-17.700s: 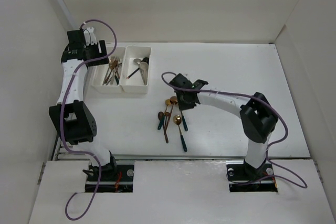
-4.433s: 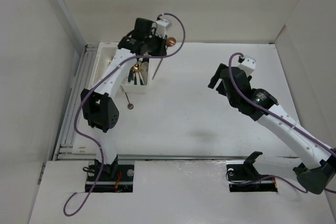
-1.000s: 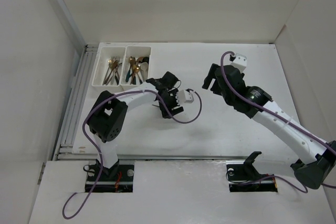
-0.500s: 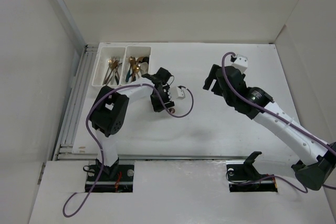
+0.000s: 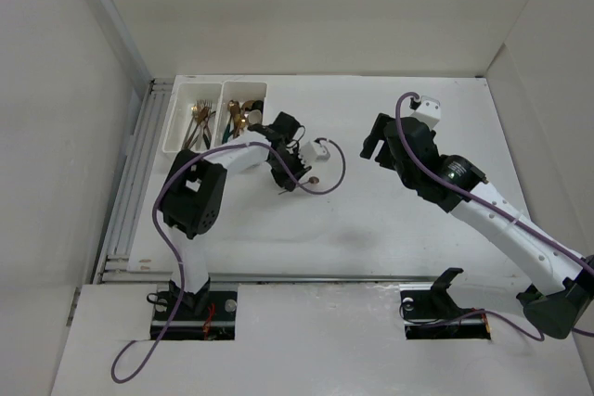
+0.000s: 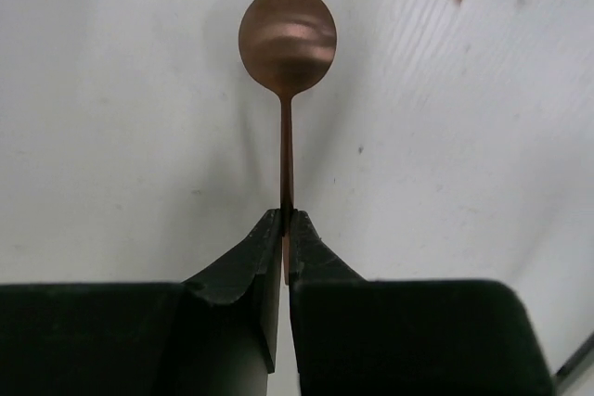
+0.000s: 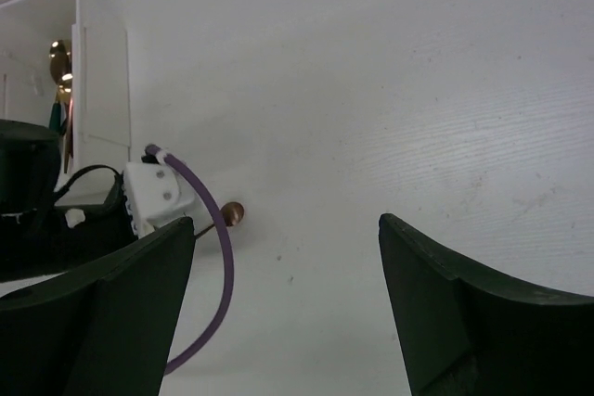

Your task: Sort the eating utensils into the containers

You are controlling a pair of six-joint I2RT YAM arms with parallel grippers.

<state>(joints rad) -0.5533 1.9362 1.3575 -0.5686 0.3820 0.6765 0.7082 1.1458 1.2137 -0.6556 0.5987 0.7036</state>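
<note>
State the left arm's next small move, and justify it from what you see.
Probably open and leave the copper spoon on the table. The left tool is shut on its handle, and it is low over the table.

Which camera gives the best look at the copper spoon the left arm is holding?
The left wrist view: the copper spoon fills the frame, handle clamped in the left pincer. Top external and right wrist show only its tiny bowl.

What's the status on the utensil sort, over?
Left end effector shut on copper spoon. Right end effector open, empty. Other utensils in bins. Nothing blocking the route.
</note>
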